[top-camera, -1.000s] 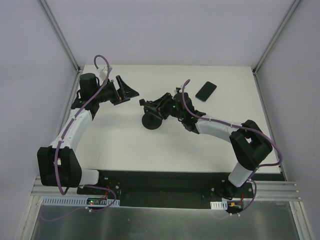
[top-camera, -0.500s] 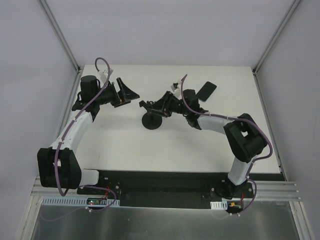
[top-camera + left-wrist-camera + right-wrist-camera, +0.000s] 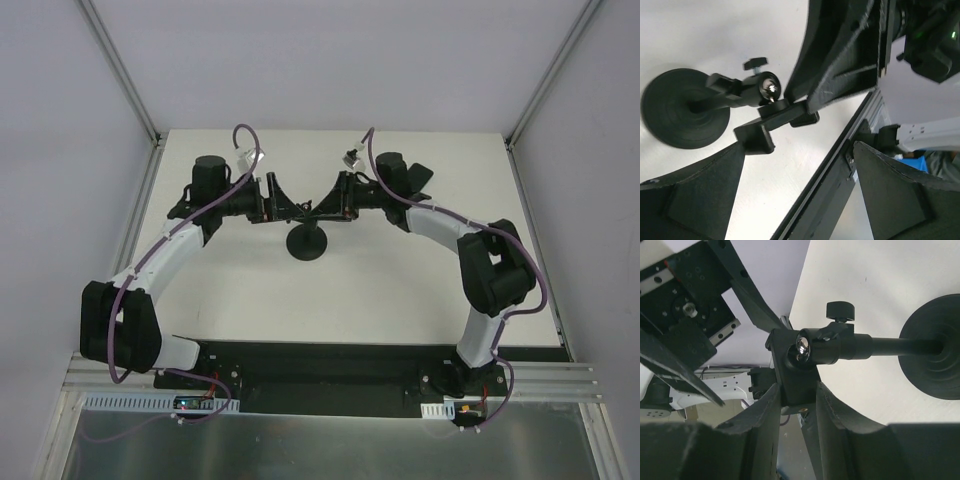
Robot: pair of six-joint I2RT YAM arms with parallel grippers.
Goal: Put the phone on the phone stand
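Observation:
The phone stand [image 3: 306, 243] rests on its round disc base mid-table, its clamp head raised between my two grippers. In the right wrist view the stand's clamp head [image 3: 799, 371] sits between both fingers of my right gripper [image 3: 796, 390], which is shut on it; the stem runs right to the disc base [image 3: 935, 356]. My left gripper [image 3: 284, 203] is open just left of the head, with nothing between its fingers [image 3: 692, 195]. From the left wrist view the stand's ball joint [image 3: 766, 88] lies above the gap. The phone [image 3: 424, 174] lies flat at the back right, partly hidden by the right arm.
The table's black near edge strip [image 3: 840, 165] crosses the left wrist view. White enclosure walls and metal corner posts [image 3: 125, 80] border the table. The right arm [image 3: 440, 225] arcs over the right half.
My left gripper has swung right, up to the stand's head. The right gripper has shifted to the right and narrowed onto the clamp. The right arm now covers part of the phone.

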